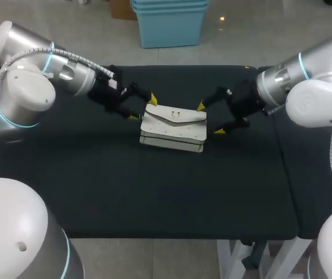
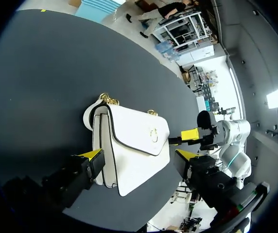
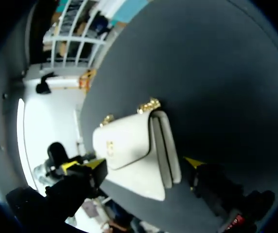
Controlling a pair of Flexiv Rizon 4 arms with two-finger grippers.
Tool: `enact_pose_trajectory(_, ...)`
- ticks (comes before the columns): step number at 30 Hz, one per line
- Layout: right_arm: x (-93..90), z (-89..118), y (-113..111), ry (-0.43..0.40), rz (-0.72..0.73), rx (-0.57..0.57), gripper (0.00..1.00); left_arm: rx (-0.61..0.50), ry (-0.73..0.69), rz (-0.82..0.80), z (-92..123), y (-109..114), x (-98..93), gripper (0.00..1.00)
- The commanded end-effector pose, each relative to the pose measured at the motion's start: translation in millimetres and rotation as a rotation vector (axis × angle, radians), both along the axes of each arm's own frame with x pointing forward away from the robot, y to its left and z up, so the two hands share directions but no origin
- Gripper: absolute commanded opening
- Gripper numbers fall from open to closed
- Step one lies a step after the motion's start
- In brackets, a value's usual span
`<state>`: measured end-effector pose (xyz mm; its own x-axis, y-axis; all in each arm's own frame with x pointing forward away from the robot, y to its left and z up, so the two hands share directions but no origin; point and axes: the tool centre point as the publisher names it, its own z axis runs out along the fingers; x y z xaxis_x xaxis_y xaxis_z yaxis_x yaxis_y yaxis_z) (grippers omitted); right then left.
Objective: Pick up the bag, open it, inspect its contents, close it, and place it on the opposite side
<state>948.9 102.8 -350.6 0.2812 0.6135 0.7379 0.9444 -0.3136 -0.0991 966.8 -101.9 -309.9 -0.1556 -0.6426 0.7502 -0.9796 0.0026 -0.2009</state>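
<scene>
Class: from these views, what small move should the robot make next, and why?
Probably shut the left gripper on the bag: it rests unlifted on the table, flap closed, and the right gripper also stands open astride it.

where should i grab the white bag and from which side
Probably by its short ends, coming in from the sides: the white bag lies flat, flap up, so each end offers a thin slab. The open left gripper and right gripper flank them.
</scene>
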Motion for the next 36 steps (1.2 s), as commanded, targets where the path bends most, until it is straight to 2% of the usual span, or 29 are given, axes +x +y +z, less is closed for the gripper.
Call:
enact_pose_trajectory(1,10.1,-5,6,0.013,0.020,0.033,1.00,-0.031,0.009,-0.017,-9,-5,8.8,0.90)
enact_pose_trajectory(3,11.8,-6,9,0.017,0.025,0.051,1.00,-0.039,0.013,-0.021,-10,-6,9.3,0.85)
enact_pose_trajectory(4,12.5,-6,10,0.018,0.028,0.061,1.00,-0.044,0.015,-0.021,-11,-6,9.4,0.80)
enact_pose_trajectory(7,13.6,-6,16,0.019,0.041,0.082,1.00,-0.057,0.022,-0.018,-14,-6,10.2,0.77)
enact_pose_trajectory(10,13.3,-8,21,0.019,0.054,0.093,0.91,-0.065,0.031,-0.020,-18,-6,11.1,0.72)
enact_pose_trajectory(12,13.2,-10,23,0.023,0.061,0.104,0.89,-0.068,0.035,-0.021,-20,-7,11.5,0.72)
enact_pose_trajectory(14,13.4,-12,25,0.025,0.067,0.123,0.80,-0.076,0.044,-0.022,-22,-7,11.8,0.69)
enact_pose_trajectory(16,13.6,-13,25,0.026,0.068,0.130,0.66,-0.090,0.054,-0.020,-24,-7,12.5,0.69)
enact_pose_trajectory(18,14.0,-15,26,0.027,0.072,0.140,0.63,-0.107,0.068,-0.022,-27,-7,13.3,0.65)
enact_pose_trajectory(23,16.1,-16,28,0.024,0.083,0.162,0.67,-0.126,0.085,-0.017,-31,-6,14.8,0.57)
enact_pose_trajectory(25,17.8,-17,29,0.025,0.090,0.171,0.72,-0.129,0.089,-0.010,-33,-6,16.0,0.50)
enact_pose_trajectory(28,18.9,-19,31,0.026,0.094,0.181,0.79,-0.136,0.102,0.004,-37,-3,19.9,0.46)
enact_pose_trajectory(31,19.5,-23,32,0.032,0.095,0.200,0.73,-0.143,0.118,0.009,-43,-1,24.3,0.43)
enact_pose_trajectory(33,19.9,-25,33,0.038,0.095,0.212,0.64,-0.152,0.131,0.007,-46,0,27.0,0.42)
enact_pose_trajectory(35,19.6,-27,33,0.040,0.096,0.217,0.50,-0.151,0.137,0.011,-49,0,28.3,0.40)
enact_pose_trajectory(36,19.5,-29,34,0.043,0.095,0.218,0.48,-0.153,0.140,0.010,-50,0,28.7,0.38)
